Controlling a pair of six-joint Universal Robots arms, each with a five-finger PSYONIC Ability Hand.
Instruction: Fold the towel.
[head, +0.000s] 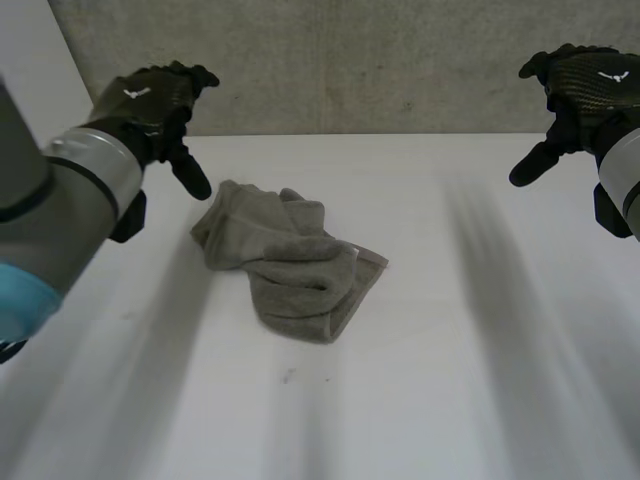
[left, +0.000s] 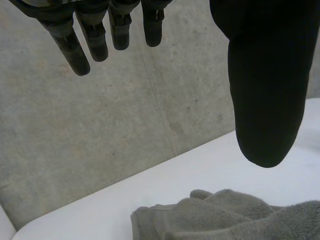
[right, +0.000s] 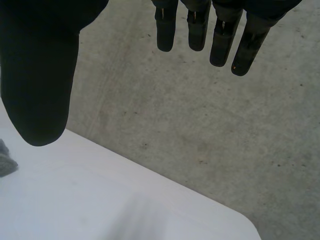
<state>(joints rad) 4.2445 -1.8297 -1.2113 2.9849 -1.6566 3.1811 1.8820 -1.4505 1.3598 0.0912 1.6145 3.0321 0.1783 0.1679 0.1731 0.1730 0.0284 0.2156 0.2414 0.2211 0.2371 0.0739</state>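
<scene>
A grey-green towel lies crumpled in a heap on the white table, a little left of the middle. My left hand hovers above the table's far left, just left of the towel, open with straight fingers and holding nothing. In the left wrist view the towel lies below the thumb. My right hand hangs high at the far right, well away from the towel, open too, its fingers straight. A small bit of the towel peeks in beside the right thumb.
A grey concrete wall rises behind the table's far edge. The table's rounded far corner lies under the right hand's fingers. Bare white tabletop spreads in front of the towel and to its right.
</scene>
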